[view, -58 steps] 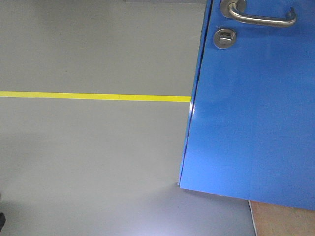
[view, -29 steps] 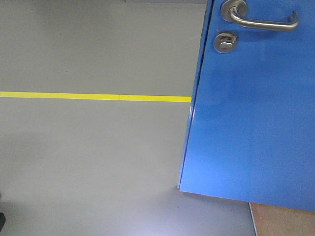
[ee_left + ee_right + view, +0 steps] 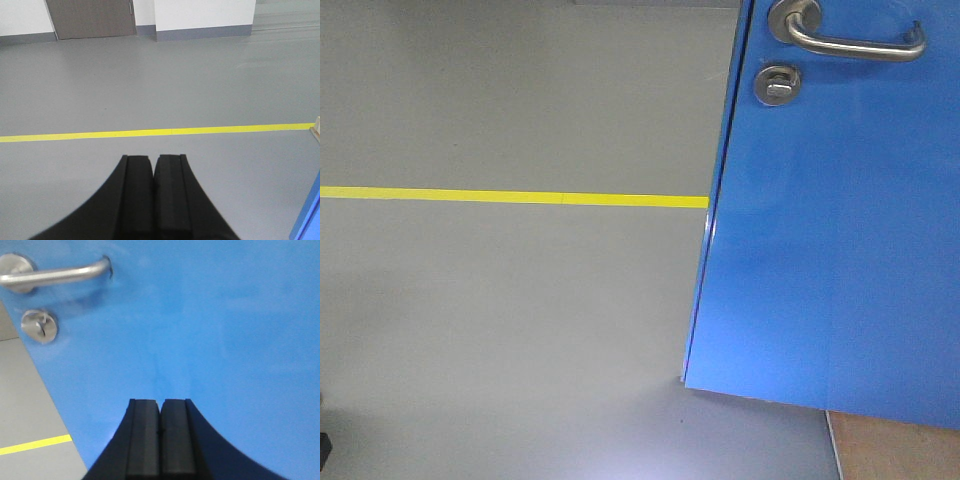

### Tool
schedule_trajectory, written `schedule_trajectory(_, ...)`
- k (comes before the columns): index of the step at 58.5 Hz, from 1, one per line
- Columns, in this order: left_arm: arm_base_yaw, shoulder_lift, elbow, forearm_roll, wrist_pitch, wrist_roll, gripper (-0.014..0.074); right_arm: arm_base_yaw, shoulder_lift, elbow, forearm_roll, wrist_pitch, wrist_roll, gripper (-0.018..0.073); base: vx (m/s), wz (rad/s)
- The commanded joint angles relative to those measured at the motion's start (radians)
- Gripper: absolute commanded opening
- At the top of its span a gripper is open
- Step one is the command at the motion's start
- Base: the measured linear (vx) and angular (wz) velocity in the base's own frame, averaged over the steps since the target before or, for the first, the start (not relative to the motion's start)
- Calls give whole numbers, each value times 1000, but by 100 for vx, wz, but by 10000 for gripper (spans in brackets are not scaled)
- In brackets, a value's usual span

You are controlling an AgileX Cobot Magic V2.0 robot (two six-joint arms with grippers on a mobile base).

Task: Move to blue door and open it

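Note:
The blue door (image 3: 830, 240) fills the right side of the front view, its left edge leaning over the grey floor. Its silver lever handle (image 3: 850, 40) sits at the top, with a round thumb-turn lock (image 3: 777, 83) just below. In the right wrist view the blue door (image 3: 215, 325) fills the frame, with the handle (image 3: 55, 274) and lock (image 3: 39, 325) at upper left. My right gripper (image 3: 161, 402) is shut, empty, pointing at the bare panel below and right of the handle. My left gripper (image 3: 153, 159) is shut, empty, over open floor. A sliver of the door (image 3: 309, 217) shows at its lower right.
A yellow floor line (image 3: 510, 196) runs across the grey floor left of the door. A wooden base (image 3: 895, 450) shows under the door's lower edge. Far off in the left wrist view stand a grey-brown door (image 3: 90, 17) and a white wall (image 3: 205, 14).
The view has shifted very slightly: handle and lock sit a touch lower in the frame than one second ago. Since half a second ago nothing has visibly moved.

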Motion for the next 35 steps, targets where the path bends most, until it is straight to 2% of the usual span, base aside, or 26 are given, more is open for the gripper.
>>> schedule_trajectory(1, 2, -14, 1, 0, -79, -3, 70, 3, -89, 45, -22, -92, -36, -8, 0, 0)
schedule_trajectory(11, 2, -14, 1, 0, -79, -3, 70, 54, -275, 178, -22, -95, -150, -8, 0, 0)
schedule_trajectory(14, 2, -14, 1, 0, -79, -3, 70, 74, -331, 208, -22, -95, -152, -8, 0, 0)
schedule_trajectory(21, 2, -15, 1, 0, -78, -3, 70, 110, -317, 271, -23, -147, -129, -8, 0, 0)
schedule_trajectory(24, 2, -15, 1, 0, -80, -3, 70, 111, -319, 296, -16, -185, -129, -8, 0, 1)
schedule_trajectory(35, 2, -15, 1, 0, -78, -3, 70, 105, -320, 293, -3, -178, -140, -8, 0, 0)
